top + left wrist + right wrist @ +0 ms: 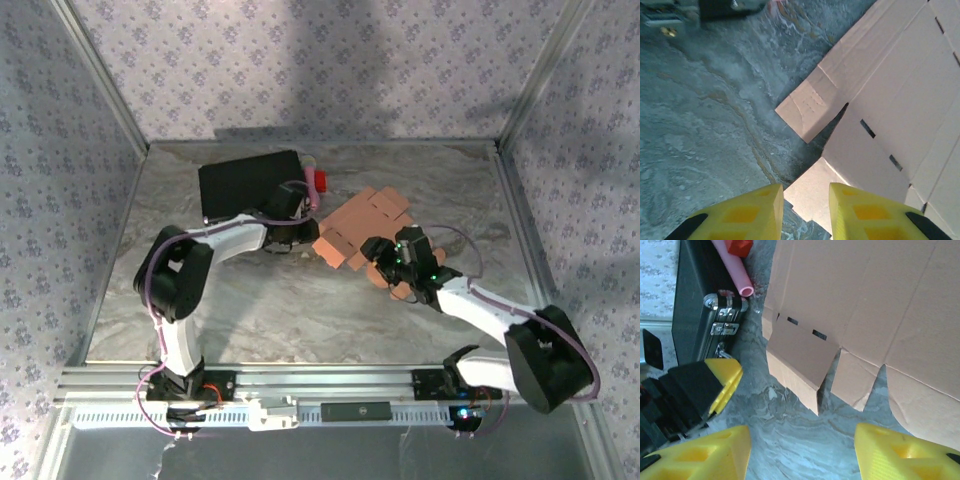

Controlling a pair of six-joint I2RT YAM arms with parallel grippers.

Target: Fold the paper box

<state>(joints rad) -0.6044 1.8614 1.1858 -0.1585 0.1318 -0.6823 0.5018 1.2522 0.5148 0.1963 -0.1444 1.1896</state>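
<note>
Got left gripper (pixel 805 210), right gripper (pixel 801 454) spread, empty; gotta pinch slotted centre-frame flap (pixel 801 354) of flat orange-tan cardboard sheet (pixel 855 295), crease slowly.

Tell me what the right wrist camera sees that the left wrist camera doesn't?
Right wrist view: the right gripper, part open, the left gripper from the side, and a sharp black case and pink tube. Left wrist view: a corner of the paper box between the left gripper's fingertips; its top edge is too blurred to name. Both: the slotted tan box on the marbled table.
</note>
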